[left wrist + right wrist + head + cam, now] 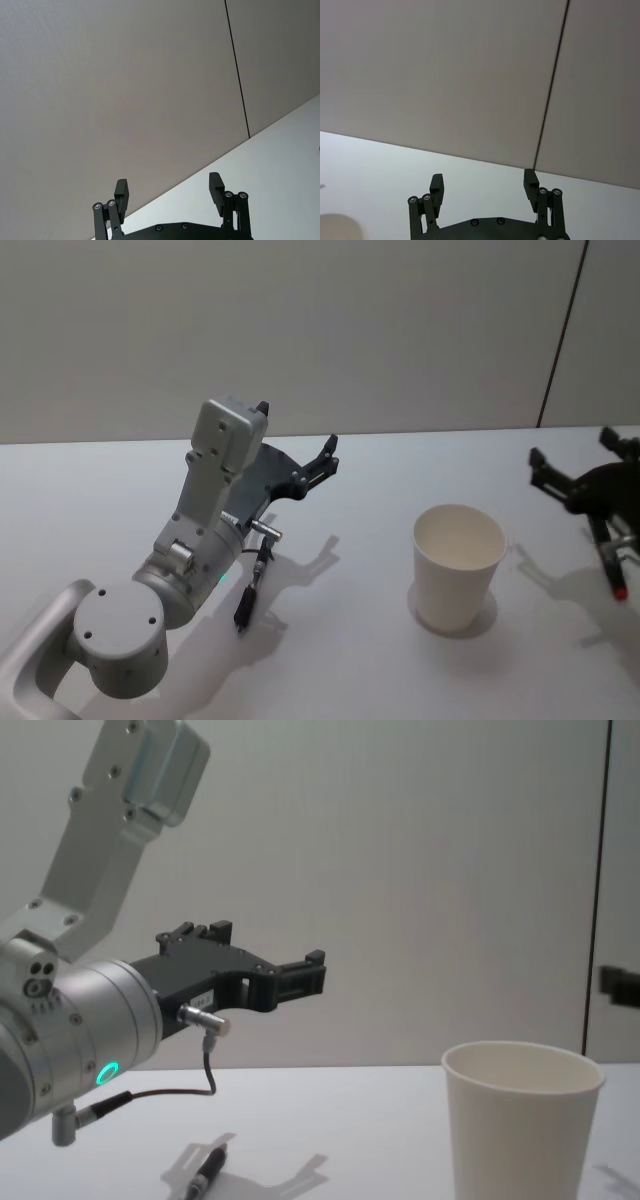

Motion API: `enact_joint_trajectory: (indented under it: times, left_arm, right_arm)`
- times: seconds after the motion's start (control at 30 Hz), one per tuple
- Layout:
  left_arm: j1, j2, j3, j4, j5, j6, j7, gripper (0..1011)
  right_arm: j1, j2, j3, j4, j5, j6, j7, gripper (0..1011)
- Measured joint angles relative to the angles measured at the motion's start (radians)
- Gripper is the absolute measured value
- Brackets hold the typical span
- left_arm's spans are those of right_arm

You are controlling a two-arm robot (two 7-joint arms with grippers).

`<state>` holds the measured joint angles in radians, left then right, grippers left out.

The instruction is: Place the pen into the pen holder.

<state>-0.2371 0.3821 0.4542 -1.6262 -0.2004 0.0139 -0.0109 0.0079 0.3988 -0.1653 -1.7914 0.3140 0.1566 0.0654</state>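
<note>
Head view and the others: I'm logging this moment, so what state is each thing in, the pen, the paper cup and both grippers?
pen: lying flat on the table, not gripped.
pen holder: upright, nothing seen inside.
left gripper: open, empty, raised off the table.
right gripper: open, empty, to the right of the pen holder.

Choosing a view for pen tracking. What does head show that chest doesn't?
Head view: down into the pen holder's mouth, with the open right gripper off to its right. Chest view: the open left gripper from the side, raised above the table. Both: the pen lying below the left arm, holder upright.
</note>
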Motion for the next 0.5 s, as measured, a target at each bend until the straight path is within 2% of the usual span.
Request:
enact_joint_trajectory:
  times: [0.37, 0.5]
  left_arm:
    - [0.0, 0.0, 0.0, 0.0, 0.0, 0.0, 0.0, 1001]
    - [0.0, 0.0, 0.0, 0.0, 0.0, 0.0, 0.0, 1001]
  right_arm:
    - [0.049, 0.085, 0.09, -0.007, 0.107, 0.187, -0.003, 1001]
    - [0.08, 0.113, 0.119, 0.005, 0.151, 0.283, -0.006, 1001]
